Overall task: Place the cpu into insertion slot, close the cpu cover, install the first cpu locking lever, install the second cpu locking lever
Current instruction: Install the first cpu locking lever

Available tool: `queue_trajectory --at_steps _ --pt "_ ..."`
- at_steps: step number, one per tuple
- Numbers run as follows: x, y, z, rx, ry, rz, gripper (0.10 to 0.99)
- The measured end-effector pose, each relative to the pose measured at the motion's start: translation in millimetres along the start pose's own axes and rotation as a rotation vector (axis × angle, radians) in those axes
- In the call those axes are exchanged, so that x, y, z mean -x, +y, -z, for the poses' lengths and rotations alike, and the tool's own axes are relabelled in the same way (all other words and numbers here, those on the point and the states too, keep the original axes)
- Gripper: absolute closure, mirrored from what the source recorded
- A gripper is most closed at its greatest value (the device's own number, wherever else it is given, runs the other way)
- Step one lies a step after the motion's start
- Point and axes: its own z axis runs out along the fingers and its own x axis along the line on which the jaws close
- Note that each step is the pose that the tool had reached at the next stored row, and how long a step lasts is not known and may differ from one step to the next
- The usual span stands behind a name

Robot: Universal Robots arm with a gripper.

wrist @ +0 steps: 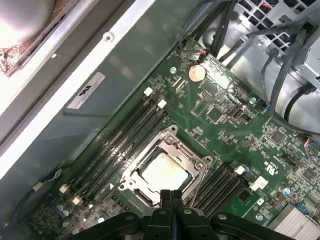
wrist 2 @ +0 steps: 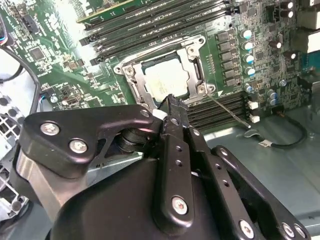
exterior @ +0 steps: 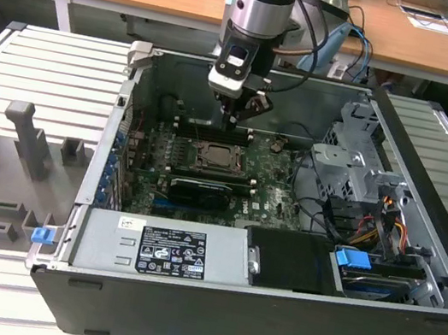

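hand (wrist 2: 169,103): fingertips pressed together, gripping nothing, poised just above the insertion slot (exterior: 219,157).
cpu (wrist: 164,170): seated in the insertion slot.
cpu cover (wrist: 187,150): lying flat over the insertion slot, framing the cpu.

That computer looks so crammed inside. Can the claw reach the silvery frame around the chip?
Probably yes. The claw hangs close above the cpu cover, the case lies open, and nothing stands between them in either wrist view.
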Motion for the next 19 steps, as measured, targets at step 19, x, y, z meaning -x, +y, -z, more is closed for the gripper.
queue_trajectory --at_steps 19 --pt "0.0 0.0 -1.2 -0.009 -0.0008 0.61 0.98"
